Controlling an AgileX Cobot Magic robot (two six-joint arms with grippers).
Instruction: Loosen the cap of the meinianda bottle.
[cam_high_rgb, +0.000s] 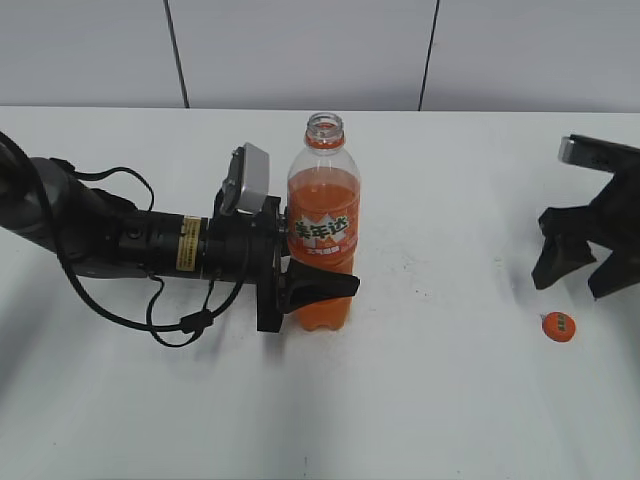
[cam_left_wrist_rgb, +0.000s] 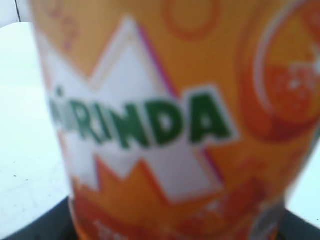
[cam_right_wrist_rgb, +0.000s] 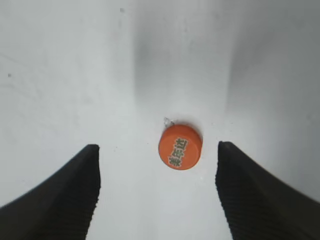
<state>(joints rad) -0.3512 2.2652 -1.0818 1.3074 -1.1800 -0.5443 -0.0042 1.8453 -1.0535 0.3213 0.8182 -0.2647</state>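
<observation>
Left of centre on the table (cam_high_rgb: 420, 400), the left gripper (cam_high_rgb: 315, 290) clamps the meinianda bottle (cam_high_rgb: 322, 235) upright so it can't spin. Its neck is bare; the cap (cam_high_rgb: 558, 326) lies off right, between the spread, empty right gripper (cam_high_rgb: 583, 268) jaws.

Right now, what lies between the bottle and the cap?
Only bare white table between the meinianda bottle and the cap, as the exterior view shows.

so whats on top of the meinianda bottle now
Nothing: the meinianda bottle has a bare, open neck. Its cap lies on the table below the open right hand.
</observation>
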